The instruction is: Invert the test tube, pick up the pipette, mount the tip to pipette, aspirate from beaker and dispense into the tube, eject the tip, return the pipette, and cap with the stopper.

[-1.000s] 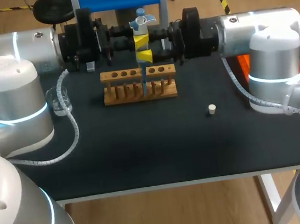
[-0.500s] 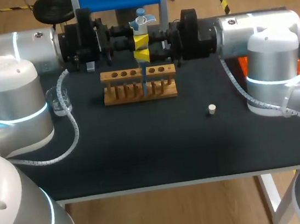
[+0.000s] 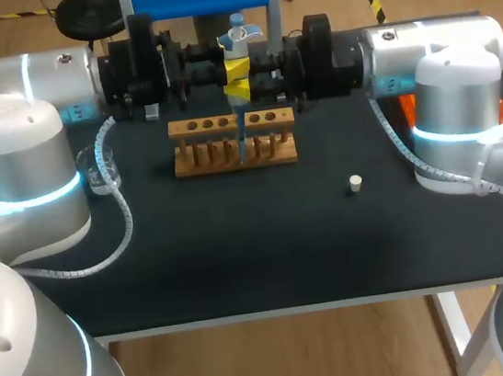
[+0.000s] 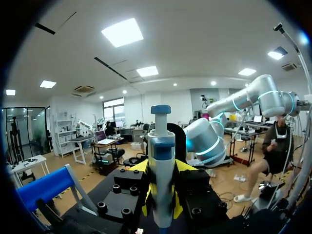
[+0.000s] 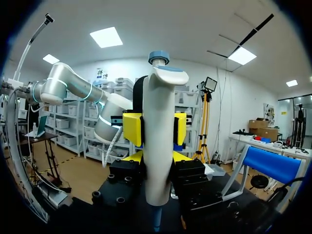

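- The pipette (image 3: 236,40) stands upright at the far middle of the surface (image 3: 242,254), above the wooden rack (image 3: 232,141), with its blue plunger knob on top.
- Its thin lower end comes down to the rack's top bar, near the middle of the row of holes. Whether it enters a tube there I cannot tell.
- The left arm comes in from the left, and the left end effector (image 3: 237,65) takes the pipette on its body just under the head. Its yellow fingers are clamped on it from two sides.
- In the right wrist view, the left end effector (image 5: 157,129) shows as two yellow blocks tight against either side of the pipette (image 5: 158,136).
- The right arm comes in from the right. The right end effector (image 3: 237,91) meets the pipette just below the left one, so the two face each other with the pipette between them.
- In its own view the right end effector (image 5: 157,157) has the pipette directly ahead in its middle. It is clamped on it.
- From the left wrist, the pipette (image 4: 161,161) rises straight up out of the left end effector (image 4: 162,168), and the right end effector (image 4: 161,204) sits lower on the shaft.
- The beaker (image 3: 100,167) stands at the left, well apart from both end effectors, beside the left arm.
- The stopper (image 3: 355,184) lies alone on the surface, right of the rack and nearer.
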Controlling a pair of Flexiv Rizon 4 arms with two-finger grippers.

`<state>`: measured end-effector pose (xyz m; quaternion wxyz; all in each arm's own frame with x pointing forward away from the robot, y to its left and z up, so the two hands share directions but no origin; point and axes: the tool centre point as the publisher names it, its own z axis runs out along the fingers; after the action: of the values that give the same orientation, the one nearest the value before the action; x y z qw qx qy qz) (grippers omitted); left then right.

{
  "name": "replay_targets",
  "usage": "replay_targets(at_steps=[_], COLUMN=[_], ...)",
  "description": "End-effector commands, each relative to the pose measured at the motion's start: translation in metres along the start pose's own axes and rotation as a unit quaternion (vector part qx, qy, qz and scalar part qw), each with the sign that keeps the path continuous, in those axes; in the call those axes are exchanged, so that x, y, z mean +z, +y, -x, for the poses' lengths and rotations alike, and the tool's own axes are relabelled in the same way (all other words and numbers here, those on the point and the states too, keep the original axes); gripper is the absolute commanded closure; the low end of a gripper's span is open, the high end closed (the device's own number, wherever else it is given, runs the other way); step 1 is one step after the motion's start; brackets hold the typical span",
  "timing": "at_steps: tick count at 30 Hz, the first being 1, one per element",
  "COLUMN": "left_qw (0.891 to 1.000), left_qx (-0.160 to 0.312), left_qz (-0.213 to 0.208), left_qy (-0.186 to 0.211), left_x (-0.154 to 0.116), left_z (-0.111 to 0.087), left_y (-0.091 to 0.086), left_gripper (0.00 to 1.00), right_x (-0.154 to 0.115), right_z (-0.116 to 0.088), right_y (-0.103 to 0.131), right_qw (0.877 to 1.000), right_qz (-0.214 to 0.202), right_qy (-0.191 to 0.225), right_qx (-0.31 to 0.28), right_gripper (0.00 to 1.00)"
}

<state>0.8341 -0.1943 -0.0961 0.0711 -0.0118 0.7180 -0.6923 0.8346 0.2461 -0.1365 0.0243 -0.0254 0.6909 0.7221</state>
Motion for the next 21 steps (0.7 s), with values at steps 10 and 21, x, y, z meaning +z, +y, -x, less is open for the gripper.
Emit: replay_targets(at_steps=[10, 21], left_qw=[1.000, 1.000], left_qx=[0.000, 0.000], left_qz=[0.000, 0.000], left_qy=[-0.003, -0.003], left_x=[0.001, 0.001], left_z=[0.002, 0.002], left_y=[0.002, 0.002], left_gripper=[0.00, 0.00], right_x=[-0.017, -0.054], right_z=[0.001, 0.021], right_y=[0.004, 0.006], right_qw=[1.000, 0.996], right_qz=[-0.008, -0.017], right_qy=[0.022, 0.073], right_qx=[-0.018, -0.040], right_gripper=[1.00, 1.00])
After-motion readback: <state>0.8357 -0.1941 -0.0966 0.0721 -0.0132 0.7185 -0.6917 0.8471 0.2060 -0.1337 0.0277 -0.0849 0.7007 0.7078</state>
